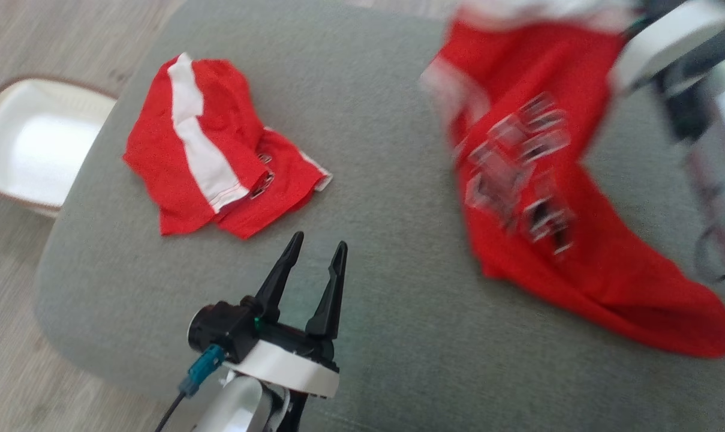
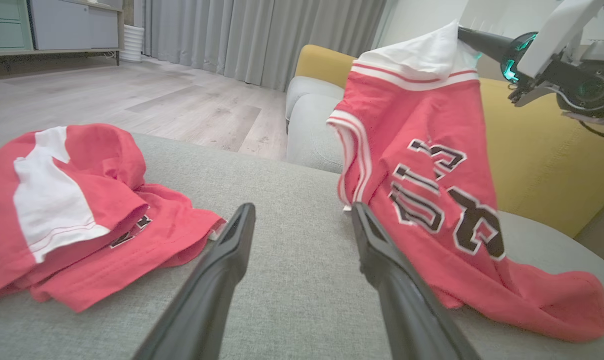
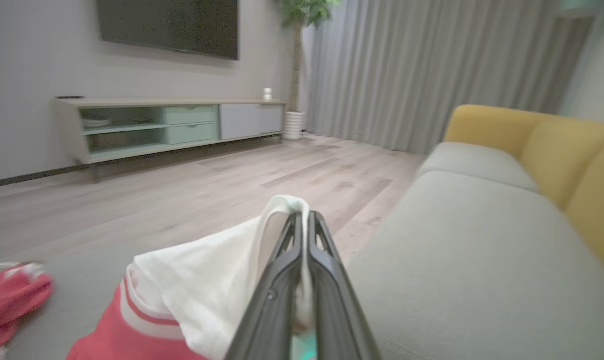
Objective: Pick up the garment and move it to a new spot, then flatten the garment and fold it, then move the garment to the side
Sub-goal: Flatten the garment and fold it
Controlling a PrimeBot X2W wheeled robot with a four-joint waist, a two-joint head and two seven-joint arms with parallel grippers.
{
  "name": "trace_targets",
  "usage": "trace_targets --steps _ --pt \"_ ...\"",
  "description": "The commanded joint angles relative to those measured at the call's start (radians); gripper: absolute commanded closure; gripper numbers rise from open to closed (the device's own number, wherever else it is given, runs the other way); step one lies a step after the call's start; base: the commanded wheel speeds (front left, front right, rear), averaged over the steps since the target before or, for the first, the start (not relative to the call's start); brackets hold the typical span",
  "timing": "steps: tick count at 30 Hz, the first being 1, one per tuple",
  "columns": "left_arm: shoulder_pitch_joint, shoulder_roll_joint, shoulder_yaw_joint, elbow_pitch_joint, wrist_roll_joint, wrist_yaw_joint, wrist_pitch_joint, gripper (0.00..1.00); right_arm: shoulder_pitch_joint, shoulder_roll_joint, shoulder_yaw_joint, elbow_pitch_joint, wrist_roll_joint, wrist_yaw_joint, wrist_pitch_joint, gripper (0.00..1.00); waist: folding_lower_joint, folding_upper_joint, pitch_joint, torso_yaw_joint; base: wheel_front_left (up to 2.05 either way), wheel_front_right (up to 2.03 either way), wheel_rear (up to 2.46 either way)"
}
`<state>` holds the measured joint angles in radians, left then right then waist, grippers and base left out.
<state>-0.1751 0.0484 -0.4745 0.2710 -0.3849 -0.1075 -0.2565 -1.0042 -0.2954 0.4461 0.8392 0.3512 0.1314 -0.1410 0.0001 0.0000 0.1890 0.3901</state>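
The garment [image 1: 548, 180] is a red jersey with white trim and dark lettering. Its upper part hangs lifted off the grey cushion [image 1: 386, 120] while its lower end trails on the fabric at the right. My right gripper [image 3: 302, 217] is shut on the jersey's white top edge [image 3: 217, 285]; the left wrist view shows it [image 2: 462, 34] pinching that edge up high, with the jersey [image 2: 421, 150] draped below. My left gripper [image 1: 319, 243] hovers open over the cushion's front middle, holding nothing, its fingers [image 2: 232, 250] pointing between the two cloths.
A second crumpled red and white garment [image 1: 206, 150] lies on the cushion's left side. A white basket [image 1: 32, 144] sits on the wooden floor beyond the left edge. A yellow sofa back [image 2: 541, 150] rises behind the jersey. A low TV cabinet [image 3: 167, 125] lines the far wall.
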Motion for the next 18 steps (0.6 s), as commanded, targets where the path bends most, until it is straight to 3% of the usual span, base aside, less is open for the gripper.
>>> trace_targets --steps 1,2,3,10,18 --pt "-0.043 0.002 0.02 -0.033 -0.013 -0.004 -0.005 0.0 -0.1 -0.018 -0.034 0.06 -0.056 -0.001 -0.032 1.0 -0.0001 0.0 0.044 0.047 0.0 0.0 0.0" --pt "-0.046 0.002 0.018 -0.034 -0.017 -0.003 -0.005 0.0 -0.129 -0.036 -0.045 0.109 -0.097 -0.001 -0.036 0.67 -0.0001 0.0 0.052 0.055 0.0 0.0 0.0" --pt "-0.048 0.002 0.014 -0.034 -0.02 -0.002 -0.005 0.0 -0.154 -0.05 -0.065 0.159 -0.13 -0.001 -0.039 0.0 -0.0001 0.0 0.058 0.062 0.0 0.0 0.0" --pt "-0.05 0.002 0.014 -0.029 -0.025 0.004 -0.005 0.0 -0.243 -0.073 -0.201 0.334 -0.307 -0.001 -0.085 0.0 -0.0001 0.0 0.065 0.066 0.0 0.0 0.0" --pt "-0.045 0.002 0.047 -0.028 -0.01 0.008 -0.005 0.0 -0.154 0.061 -0.3 0.338 -0.39 -0.001 -0.118 0.0 -0.0001 0.0 0.009 -0.022 0.0 0.0 0.0"
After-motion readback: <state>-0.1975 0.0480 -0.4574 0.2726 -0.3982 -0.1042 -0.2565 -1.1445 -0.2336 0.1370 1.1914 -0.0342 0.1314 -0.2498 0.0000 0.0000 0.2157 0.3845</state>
